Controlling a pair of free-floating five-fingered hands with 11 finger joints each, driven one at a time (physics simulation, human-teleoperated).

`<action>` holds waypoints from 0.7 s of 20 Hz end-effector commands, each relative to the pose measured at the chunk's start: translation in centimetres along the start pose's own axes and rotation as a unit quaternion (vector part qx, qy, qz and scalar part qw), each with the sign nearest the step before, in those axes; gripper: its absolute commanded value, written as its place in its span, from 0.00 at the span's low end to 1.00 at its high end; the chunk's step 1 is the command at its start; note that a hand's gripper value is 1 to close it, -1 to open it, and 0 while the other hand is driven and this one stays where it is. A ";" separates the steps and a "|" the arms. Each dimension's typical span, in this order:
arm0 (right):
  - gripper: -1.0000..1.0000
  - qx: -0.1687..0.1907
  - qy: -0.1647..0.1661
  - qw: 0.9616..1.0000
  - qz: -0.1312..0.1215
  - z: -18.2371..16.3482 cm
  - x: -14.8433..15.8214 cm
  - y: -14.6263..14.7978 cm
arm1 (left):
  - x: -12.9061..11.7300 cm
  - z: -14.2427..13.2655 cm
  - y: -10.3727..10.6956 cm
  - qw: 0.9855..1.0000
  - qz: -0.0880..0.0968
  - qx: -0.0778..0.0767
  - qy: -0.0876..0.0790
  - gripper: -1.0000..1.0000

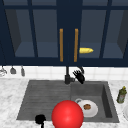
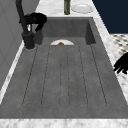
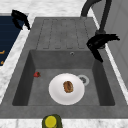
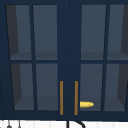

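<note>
1. The right hand (image 1: 79,76) hovers just beside the faucet (image 1: 67,75), at the back rim of the sink (image 1: 45,100); its fingers are spread and relaxed, gripping nothing. In the right side view it hangs over the basin's back corner, next to the faucet base.
2. The left hand (image 1: 40,119) sits low at the sink's front edge; I cannot tell how its fingers stand.
3. The step in hand looks like a reach for the faucet: the next move would call for closing the last gap and setting fingers on the spout or its lever.
4. A plate (image 3: 66,88) with a brown bit of food lies in the basin, well below the right hand.
5. No brand, label or writing can be read, not even on the bottle (image 1: 121,95) on the table.
</note>
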 end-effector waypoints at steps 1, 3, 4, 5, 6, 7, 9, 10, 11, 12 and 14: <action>0.00 0.025 0.019 0.999 -0.027 1.6 -0.4 1.0 | 0.0 0.0 0.0 1.000 0.000 0.000 0.000 0.50; 0.00 0.023 0.033 0.998 -0.047 2.1 -0.3 0.8 | 0.0 0.0 0.0 1.000 0.000 0.000 0.000 0.50; 0.00 0.022 0.037 0.998 -0.051 2.4 -0.3 0.8 | 0.0 0.0 0.0 1.000 0.000 0.000 0.000 0.50; 0.00 0.022 0.039 0.998 -0.052 2.6 -0.1 0.9 | 0.0 0.0 0.0 1.000 0.000 0.000 0.000 0.50; 0.00 0.020 0.042 0.997 -0.056 2.9 0.0 1.0 | 0.0 0.0 0.0 1.000 0.000 0.000 0.000 0.50; 0.00 0.015 0.045 0.997 -0.061 3.5 0.0 1.0 | 0.0 0.0 0.0 1.000 0.000 0.000 0.000 0.50; 0.00 0.011 0.045 0.997 -0.066 4.7 0.2 0.9 | 0.0 0.0 0.0 1.000 0.000 0.000 0.000 0.50; 0.00 0.013 0.042 0.997 -0.056 5.1 1.0 1.3 | 0.0 0.0 0.0 1.000 0.000 0.000 0.000 0.50; 0.00 0.018 0.049 0.997 -0.057 5.3 1.3 1.3 | 0.0 0.0 0.0 1.000 0.000 0.000 0.000 0.50; 0.00 0.022 0.059 0.996 -0.063 5.4 1.4 1.3 | 0.0 0.0 0.0 1.000 0.000 0.000 0.000 0.50; 0.00 0.028 0.072 0.994 -0.072 5.4 1.9 0.6 | 0.0 0.0 0.0 1.000 0.000 0.000 0.000 0.50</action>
